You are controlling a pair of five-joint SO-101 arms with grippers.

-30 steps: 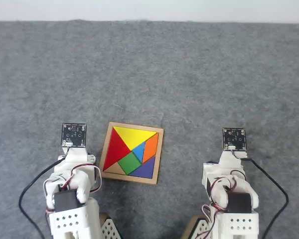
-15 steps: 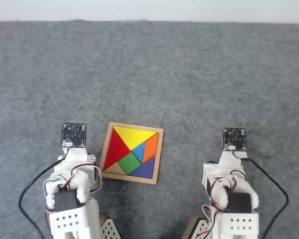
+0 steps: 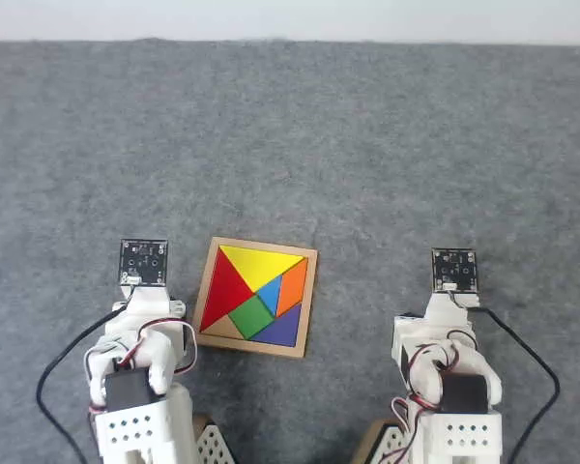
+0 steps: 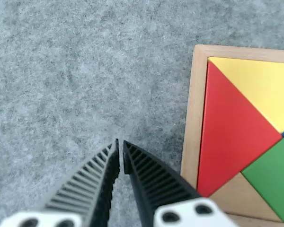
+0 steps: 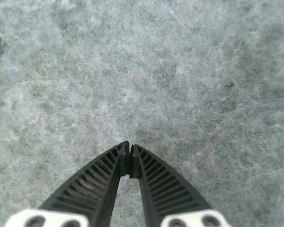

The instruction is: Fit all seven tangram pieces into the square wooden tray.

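While all seven coloured pieces lie inside it, the square wooden tray (image 3: 208,290) rests flat on the grey felt worktop (image 3: 367,145), between the two white arms and nearer the left arm (image 3: 140,367) than the right arm (image 3: 449,372). Within its frame the large yellow triangle (image 3: 261,264) fills the far side, with the large red triangle (image 3: 223,293) along the side facing the left arm. The small blue triangle (image 3: 270,296) sits at the centre where their points meet. The green square (image 3: 252,317) lies just nearer the arms than the blue piece. The orange parallelogram (image 3: 292,288) runs along the side facing the right arm, the purple triangle (image 3: 284,329) takes the near corner on that side, and the small plain-wood triangle (image 3: 223,327) takes the near corner beside the red one. The pieces sit edge to edge, and no bare tray floor can be seen between them. The left end effector (image 4: 120,143) has its ribbed black fingers pressed almost together with nothing between them. Its tips sit over bare felt just beside the tray's rim (image 4: 194,109) on the red triangle's side, apart from the wood. The right end effector (image 5: 131,145) is likewise pressed together and empty, pointing at open felt well apart from the tray.
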